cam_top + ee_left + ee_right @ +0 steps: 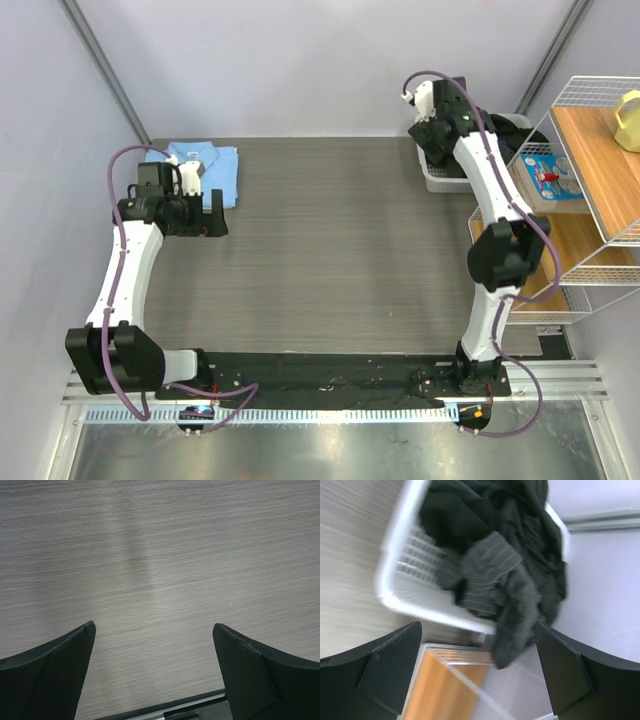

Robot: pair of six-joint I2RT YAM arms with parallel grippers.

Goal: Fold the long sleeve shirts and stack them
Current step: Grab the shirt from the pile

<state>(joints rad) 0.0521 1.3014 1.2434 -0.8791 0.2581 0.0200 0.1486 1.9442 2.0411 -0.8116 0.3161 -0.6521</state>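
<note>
right gripper (pixel 476 626) wide open, empty, hanging over white basket (pixel 390 565) at far right of worktop (pixel 160 540). pinstripe shirt (pixel 490 575) bunched inside, one end spilling over the rim, not gripped. left gripper (pixel 154 624) also spread wide, holding nothing, above bare wood grain. blue shirt (pixel 205 165) lies folded at far left, just beyond left gripper. judgement: about half done; pinstripe shirt not yet lifted out, folded or stacked on blue. right wrist view blurred, collar and sleeves not made out. right arm hides most of basket from above.
</note>
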